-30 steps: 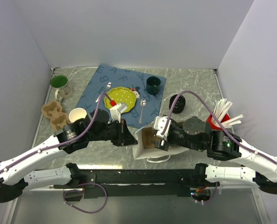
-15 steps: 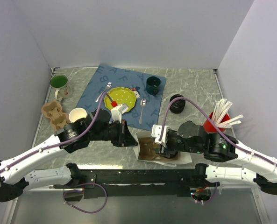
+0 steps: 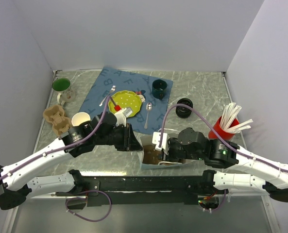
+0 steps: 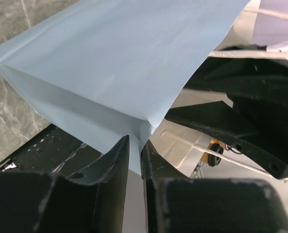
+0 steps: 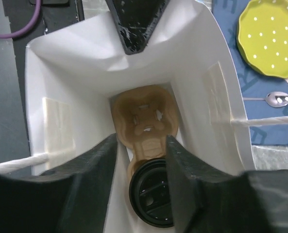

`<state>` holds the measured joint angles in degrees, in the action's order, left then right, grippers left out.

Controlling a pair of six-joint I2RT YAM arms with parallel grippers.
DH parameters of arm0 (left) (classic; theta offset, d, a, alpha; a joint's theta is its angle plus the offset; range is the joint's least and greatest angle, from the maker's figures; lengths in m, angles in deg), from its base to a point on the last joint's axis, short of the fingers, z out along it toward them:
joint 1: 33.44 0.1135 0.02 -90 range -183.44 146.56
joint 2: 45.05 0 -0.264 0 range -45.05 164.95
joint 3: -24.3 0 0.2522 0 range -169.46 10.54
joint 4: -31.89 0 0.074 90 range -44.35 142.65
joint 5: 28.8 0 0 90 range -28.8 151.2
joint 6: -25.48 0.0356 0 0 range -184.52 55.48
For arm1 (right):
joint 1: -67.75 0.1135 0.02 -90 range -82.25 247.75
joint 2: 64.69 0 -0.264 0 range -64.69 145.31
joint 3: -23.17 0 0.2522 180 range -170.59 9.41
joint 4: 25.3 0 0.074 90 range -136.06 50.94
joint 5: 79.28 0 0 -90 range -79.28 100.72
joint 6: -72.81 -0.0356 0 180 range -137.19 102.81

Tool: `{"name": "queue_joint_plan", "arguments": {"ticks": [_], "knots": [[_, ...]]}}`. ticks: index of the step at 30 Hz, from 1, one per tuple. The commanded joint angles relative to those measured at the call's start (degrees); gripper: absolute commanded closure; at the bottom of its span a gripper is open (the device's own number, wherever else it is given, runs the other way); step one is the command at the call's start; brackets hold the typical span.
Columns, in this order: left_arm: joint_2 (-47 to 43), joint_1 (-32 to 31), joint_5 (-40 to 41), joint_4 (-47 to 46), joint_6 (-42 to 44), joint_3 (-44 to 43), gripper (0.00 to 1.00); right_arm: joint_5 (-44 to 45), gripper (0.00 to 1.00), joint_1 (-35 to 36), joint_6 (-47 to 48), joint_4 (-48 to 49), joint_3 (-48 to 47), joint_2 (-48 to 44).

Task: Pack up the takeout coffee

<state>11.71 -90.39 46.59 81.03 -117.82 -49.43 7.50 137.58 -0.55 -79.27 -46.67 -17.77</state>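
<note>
A white paper bag [image 3: 146, 145] stands open at the table's near edge. On its floor lies a brown pulp carrier [image 5: 144, 114]. The takeout coffee [image 5: 151, 201], seen by its round black lid, sits in the carrier's near cup hole. My right gripper [image 5: 141, 141] hangs open in the bag's mouth, its fingers [image 5: 102, 165] to either side of the lid and above it, not touching. My left gripper [image 4: 135, 145] pinches the bag's left folded edge [image 4: 110, 87], jaws a slit apart with paper between. From above, the right gripper [image 3: 162, 148] hides the coffee.
Behind the bag lies a blue mat [image 3: 105, 90] with a yellow plate [image 3: 127, 101], a spoon [image 3: 148, 112] and a dark green cup [image 3: 159, 89]. A green mug [image 3: 62, 86], spare carrier [image 3: 56, 119] and paper cup [image 3: 80, 119] stand left; black lids [image 3: 184, 108] and a red stirrer cup [image 3: 220, 130] right.
My right gripper has moved down into the bag's mouth and its jaws have narrowed. The bag has shifted and stands squarer. The left gripper stays on the bag's edge.
</note>
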Motion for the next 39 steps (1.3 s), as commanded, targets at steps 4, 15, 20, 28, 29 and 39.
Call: {"name": "queue_joint_plan", "arguments": {"ticks": [4,15,20,28,29,39], "knots": [[0.99,1.84,3.01,3.73,0.91,-4.89,0.72,-4.68,0.53,-1.00,1.90,1.27,-7.72,2.65],[2.75,2.72,6.70,6.64,6.10,-10.87,0.32,0.05,0.61,-2.85,3.48,5.92,-8.79,2.30],[3.54,2.81,10.20,9.09,8.56,-14.21,0.27,6.55,0.63,-3.90,4.80,8.73,-10.63,3.53],[2.66,2.81,14.34,10.76,10.14,-16.76,0.19,4.10,0.63,-6.01,3.22,10.58,-15.02,5.82],[2.31,2.81,14.43,10.85,10.23,-16.85,0.10,4.28,0.63,-5.93,2.70,11.02,-15.46,6.08],[-1.81,2.81,26.73,10.07,11.02,-17.38,0.03,1.28,0.61,-6.98,0.76,16.21,-27.41,12.39]]}}
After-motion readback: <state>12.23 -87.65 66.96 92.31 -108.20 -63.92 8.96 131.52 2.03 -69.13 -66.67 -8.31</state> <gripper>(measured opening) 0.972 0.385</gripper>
